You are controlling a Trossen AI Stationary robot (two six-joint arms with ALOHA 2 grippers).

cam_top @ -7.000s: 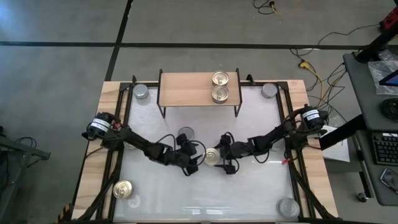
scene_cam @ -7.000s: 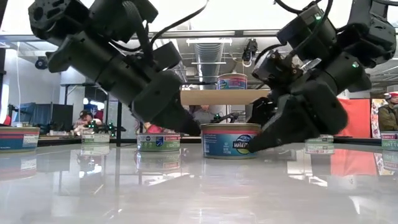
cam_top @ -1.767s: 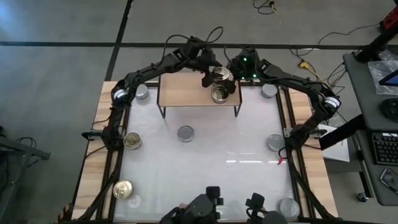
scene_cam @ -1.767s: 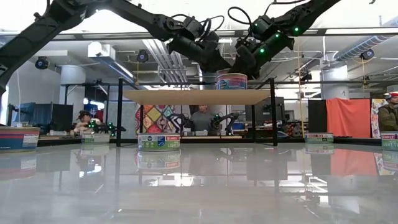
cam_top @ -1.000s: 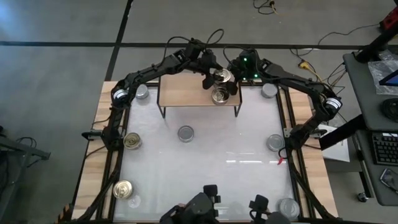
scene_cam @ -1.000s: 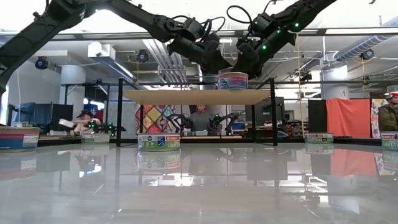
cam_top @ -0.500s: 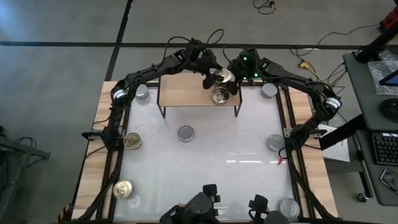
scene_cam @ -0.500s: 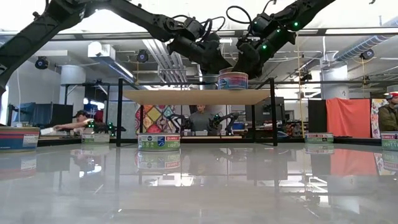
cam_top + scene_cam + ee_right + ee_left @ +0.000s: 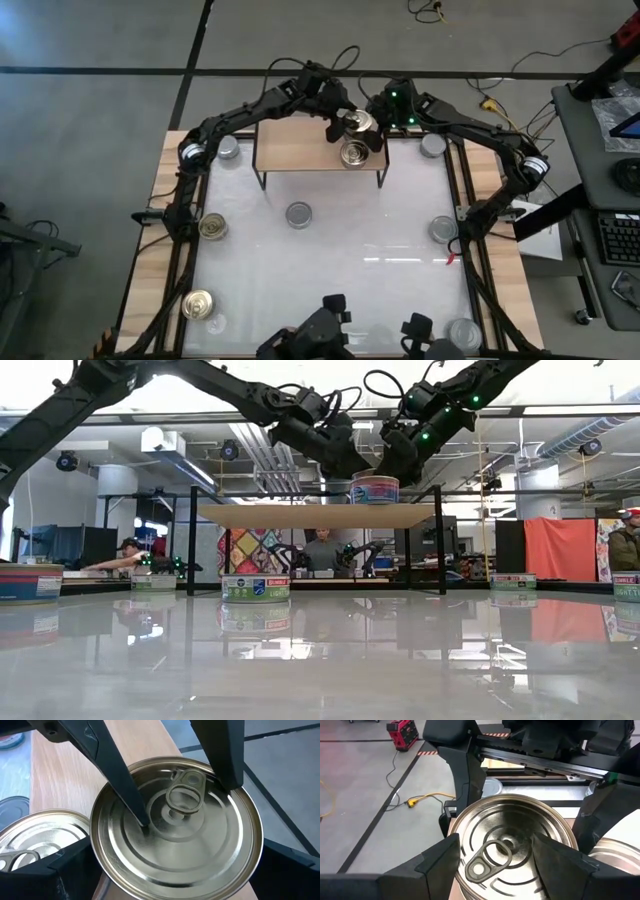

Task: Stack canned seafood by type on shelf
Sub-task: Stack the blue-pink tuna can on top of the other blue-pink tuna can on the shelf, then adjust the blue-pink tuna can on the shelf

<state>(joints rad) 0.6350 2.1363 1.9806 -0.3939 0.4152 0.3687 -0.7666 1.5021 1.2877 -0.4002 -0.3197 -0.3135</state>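
Right claw around gold-lidded tin (image 9: 356, 123), left claw's fingers over its lid; label illegible.

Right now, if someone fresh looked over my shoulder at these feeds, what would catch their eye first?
Both arms reaching to the far edge of the table, the left gripper and the right gripper meeting from opposite sides at one gold-lidded tin over the shelf. A second gold-lidded tin sits beside it on the board. The other tins stand scattered across the white tabletop.
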